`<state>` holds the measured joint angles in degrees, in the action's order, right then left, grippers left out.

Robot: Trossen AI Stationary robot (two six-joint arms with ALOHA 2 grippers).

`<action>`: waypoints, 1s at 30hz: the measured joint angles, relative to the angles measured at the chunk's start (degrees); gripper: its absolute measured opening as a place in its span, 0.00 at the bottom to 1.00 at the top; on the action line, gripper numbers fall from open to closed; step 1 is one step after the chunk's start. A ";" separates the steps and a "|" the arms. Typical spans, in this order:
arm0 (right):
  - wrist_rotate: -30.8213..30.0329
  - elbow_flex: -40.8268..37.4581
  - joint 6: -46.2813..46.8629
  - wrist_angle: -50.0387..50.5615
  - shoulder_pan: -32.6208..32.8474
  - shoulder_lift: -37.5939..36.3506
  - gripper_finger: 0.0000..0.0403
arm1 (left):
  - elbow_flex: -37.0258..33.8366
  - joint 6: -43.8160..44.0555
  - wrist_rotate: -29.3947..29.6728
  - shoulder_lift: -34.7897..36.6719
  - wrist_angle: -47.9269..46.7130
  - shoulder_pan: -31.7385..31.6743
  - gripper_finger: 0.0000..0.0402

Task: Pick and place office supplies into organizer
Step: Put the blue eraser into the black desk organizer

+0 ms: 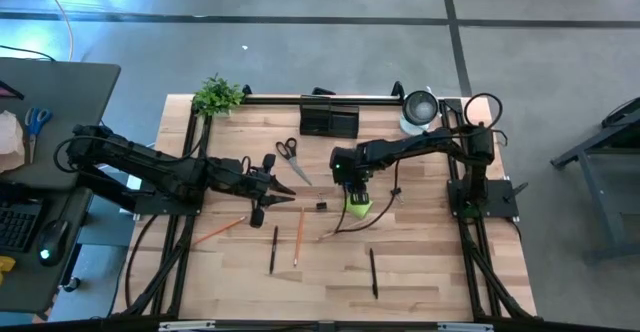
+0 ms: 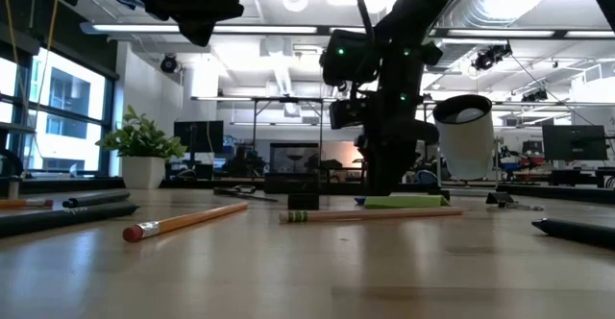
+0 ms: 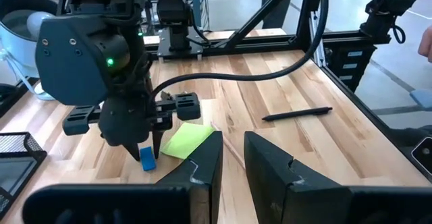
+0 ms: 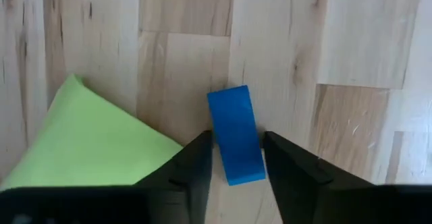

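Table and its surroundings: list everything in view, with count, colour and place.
plant: one, green, far left corner
organizer: one, black, far edge
cup: one, silver-white, far right
black-handled scissors: one, before organizer
binder clips: two, black, mid-table
sticky-note pad: one, lime-green, mid-table
blue eraser: one, beside pad
pencils: three, orange and wooden, near half
pens: two, black, near half
blue-handled scissors: one, side desk
left claw: open, empty, mid-table
right claw: closing on eraser
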<state>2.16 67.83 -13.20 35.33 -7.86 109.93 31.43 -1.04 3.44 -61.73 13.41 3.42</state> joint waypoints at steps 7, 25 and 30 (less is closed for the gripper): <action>0.49 0.90 0.19 1.43 0.04 0.17 0.16 | -0.01 0.01 0.00 0.00 -0.03 0.00 0.13; -6.86 19.33 -8.84 -2.16 -6.35 0.31 0.15 | 0.01 -0.17 0.20 -0.01 -0.10 -0.02 0.13; -3.14 19.63 -11.37 -14.48 -11.45 0.31 0.15 | 0.00 -1.04 0.22 0.00 -0.02 -0.02 0.13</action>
<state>-0.98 87.46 -24.57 20.86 -19.30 110.24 31.42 -2.08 3.66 -61.74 13.39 3.40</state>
